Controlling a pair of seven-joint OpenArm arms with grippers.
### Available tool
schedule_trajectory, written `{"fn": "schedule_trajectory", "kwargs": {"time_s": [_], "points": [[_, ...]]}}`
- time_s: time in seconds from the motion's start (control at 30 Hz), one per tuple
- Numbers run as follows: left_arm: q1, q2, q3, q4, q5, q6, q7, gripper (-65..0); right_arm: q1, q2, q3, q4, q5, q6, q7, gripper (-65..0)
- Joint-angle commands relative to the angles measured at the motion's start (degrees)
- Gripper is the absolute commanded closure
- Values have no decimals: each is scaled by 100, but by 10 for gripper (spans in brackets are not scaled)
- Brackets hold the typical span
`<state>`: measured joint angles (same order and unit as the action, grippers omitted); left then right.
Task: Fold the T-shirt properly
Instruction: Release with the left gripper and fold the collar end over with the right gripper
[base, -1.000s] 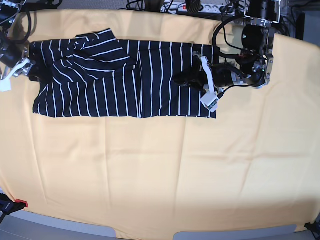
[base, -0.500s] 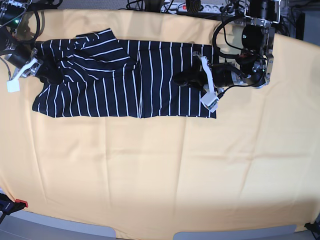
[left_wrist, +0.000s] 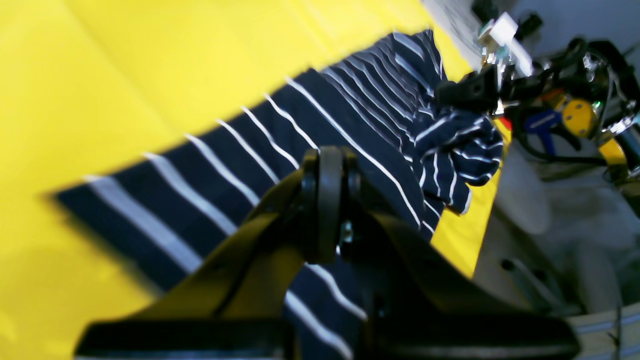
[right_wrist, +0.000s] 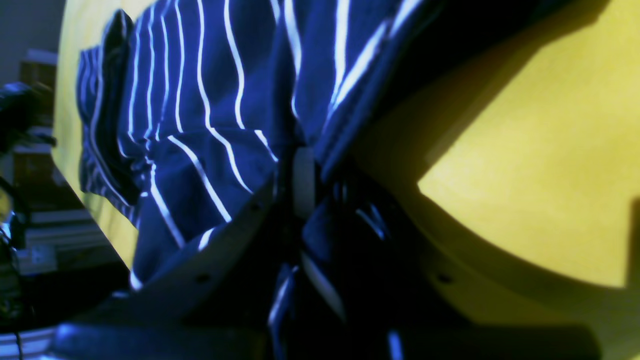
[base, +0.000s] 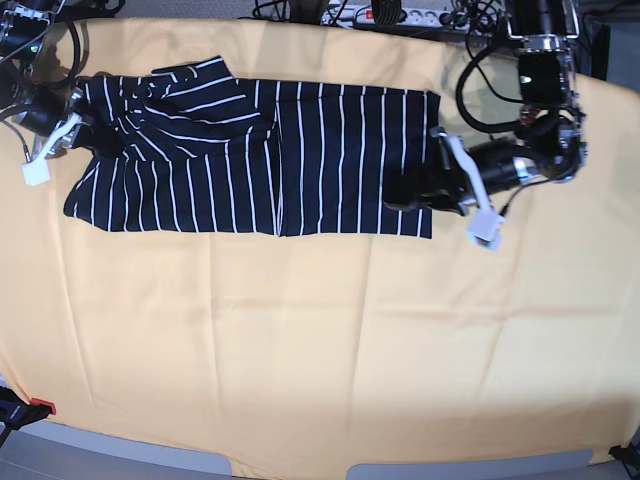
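One soft striped T-shirt (base: 250, 160), flat on my yellow cloth (base: 320, 340); left gripper (base: 405, 192) clenched over its hem, right gripper (base: 95, 135) pinching its bunched end.

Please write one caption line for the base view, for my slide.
A gripper pinches the bunched end of a striped T-shirt on a yellow tablecloth.

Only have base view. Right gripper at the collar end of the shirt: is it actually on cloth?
Observer: Yes. The right wrist view shows the right gripper closed, with a fold of the T-shirt pinched between its jaws.
Operator: And the other one?
Observer: The left wrist view shows the left gripper shut over striped cloth. I can't tell if any is caught.
Operator: Cloth flat at the far end?
Observer: No. In the left wrist view it stands up in a crumpled bunch there.
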<state>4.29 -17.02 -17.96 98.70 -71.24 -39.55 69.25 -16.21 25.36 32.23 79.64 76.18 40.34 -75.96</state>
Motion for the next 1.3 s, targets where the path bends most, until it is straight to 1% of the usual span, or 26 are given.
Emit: {"fn": "schedule_trajectory", "kwargs": {"time_s": [0.0,0.03,0.1,0.2,0.27,0.4,0.5,0.6,0.63,0.7,0.77,0.83,0.9,0.97,1.03,1.17,1.27], "points": [[-48,-61,-212,155,-247,-45,55,0,-7,247,42,153,-120,-34,-136,0],[-31,-111,-393,179,-337,-45,146,0,-15,332,44,251,-122,-34,-151,0],[28,-258,-671,179,-363,-45,162,0,-17,494,61,479,-151,-34,-151,0],[203,-560,-1003,177,-363,-45,155,0,-17,693,184,863,-234,-34,-153,0],[350,-715,-1161,170,-358,-45,153,0,-17,741,354,1161,-573,-34,-149,0],[651,-962,-1357,168,-363,-45,153,0,-15,737,826,1786,-1388,-34,-122,0],[807,-1012,-1362,168,-361,-45,153,0,-17,734,1215,2306,-1744,-332,-127,0],[907,-994,-1364,168,-365,-45,151,0,-24,721,1526,2935,-1792,-732,-129,0],[938,-981,-1362,168,-367,-45,151,0,-50,682,1596,3182,-1788,-739,-127,0],[979,-957,-1362,168,-361,-45,151,0,-144,564,1659,3685,-1663,-737,-129,0],[1019,-949,-1362,168,-361,-45,153,0,-315,376,1657,4172,-1320,-686,-129,0],[1032,-951,-1362,168,-358,-45,153,0,-433,48,1657,4627,-920,-531,-131,0],[1027,-949,-1362,168,-372,-45,146,0,-426,-334,1639,4966,-590,-461,-146,0],[1029,-946,-1362,168,-391,-45,144,0,-424,-632,1493,5147,-208,-348,-157,0],[1029,-946,-1362,168,-411,-45,146,0,-422,-833,1187,5174,52,-238,-164,0],[1032,-946,-1362,168,-409,-45,149,0,-411,-1196,348,5174,348,-34,-168,0],[1029,-946,-1362,168,-409,-45,151,0,-409,-1399,-341,5171,321,-34,-125,0]]}}
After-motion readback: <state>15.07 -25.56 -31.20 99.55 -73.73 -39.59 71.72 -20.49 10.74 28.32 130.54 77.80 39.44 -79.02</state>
